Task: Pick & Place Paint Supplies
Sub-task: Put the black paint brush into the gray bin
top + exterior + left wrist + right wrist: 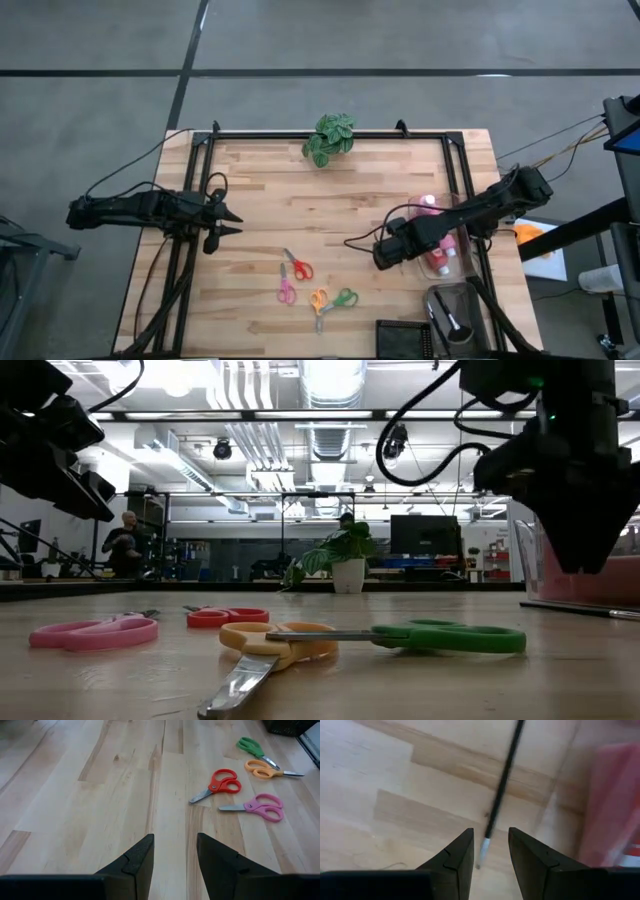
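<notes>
While the clear bin (447,268) at three o'clock holds pink bottles (428,206), the right gripper (490,851) hangs beside it, fingers apart, over a thin brush (501,787). The left gripper (174,851) waits at nine o'clock, fingers apart, empty.

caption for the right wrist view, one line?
Right gripper open above a thin dark-handled paintbrush on the wooden table.

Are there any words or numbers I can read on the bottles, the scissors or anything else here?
None can be read.
Pink bottles in the clear bin: labels, if any, too small to read.
Scissors: no writing shows on the handles.
Screens in the room behind the table: too blurred to read.
Black brush near the right gripper: no marks visible.
</notes>
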Robot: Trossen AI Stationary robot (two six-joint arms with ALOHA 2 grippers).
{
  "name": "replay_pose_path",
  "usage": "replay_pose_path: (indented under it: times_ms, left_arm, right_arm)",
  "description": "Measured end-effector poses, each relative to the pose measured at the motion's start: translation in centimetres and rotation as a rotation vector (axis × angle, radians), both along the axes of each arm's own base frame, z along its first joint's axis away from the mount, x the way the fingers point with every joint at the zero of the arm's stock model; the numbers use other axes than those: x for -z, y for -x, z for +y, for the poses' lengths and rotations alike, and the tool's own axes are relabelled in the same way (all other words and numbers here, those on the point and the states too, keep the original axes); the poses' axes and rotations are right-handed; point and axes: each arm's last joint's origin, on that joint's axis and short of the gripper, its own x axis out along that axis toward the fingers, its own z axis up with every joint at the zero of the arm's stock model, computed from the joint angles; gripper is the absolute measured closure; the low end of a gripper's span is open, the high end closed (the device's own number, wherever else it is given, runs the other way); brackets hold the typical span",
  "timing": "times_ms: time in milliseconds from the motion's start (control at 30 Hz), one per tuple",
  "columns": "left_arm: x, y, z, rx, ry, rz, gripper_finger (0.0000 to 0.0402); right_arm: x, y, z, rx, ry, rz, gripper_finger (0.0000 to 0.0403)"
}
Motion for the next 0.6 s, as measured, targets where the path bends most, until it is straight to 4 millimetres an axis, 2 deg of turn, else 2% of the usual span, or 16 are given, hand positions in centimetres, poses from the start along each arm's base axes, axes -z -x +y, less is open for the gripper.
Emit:
replay_pose_path:
  times_ms: [133, 233, 300, 400, 500, 600]
  left_arm:
    - [0.0, 0.0, 0.0, 0.0, 0.0, 0.0, 0.0252]
    - [0.0, 0.0, 0.0, 0.0, 0.0, 0.0, 0.0252]
    - [0.0, 0.0, 0.0, 0.0, 0.0, 0.0, 0.0252]
    - [0.0, 0.0, 0.0, 0.0, 0.0, 0.0, 0.0252]
    - [0.0, 0.0, 0.0, 0.0, 0.001, 0.0, 0.0252]
    - [0.0, 0.0, 0.0, -0.001, 0.001, 0.0, 0.0252]
  right_arm:
    - [-1.5, -0.2, 0.1, -0.082, -0.008, 0.021, 0.0287]
    - [-3.0, -0.4, 0.1, -0.212, 0.002, 0.058, 0.0287]
    - [-4.1, -0.7, 0.1, -0.335, 0.002, 0.065, 0.0287]
    - [-5.2, -1.3, 0.2, -0.623, -0.028, 0.07, 0.0287]
    - [-5.5, -1.9, 0.3, -0.873, -0.065, 0.08, 0.0287]
    - [-4.4, -2.3, 0.2, -1.015, -0.087, 0.155, 0.0287]
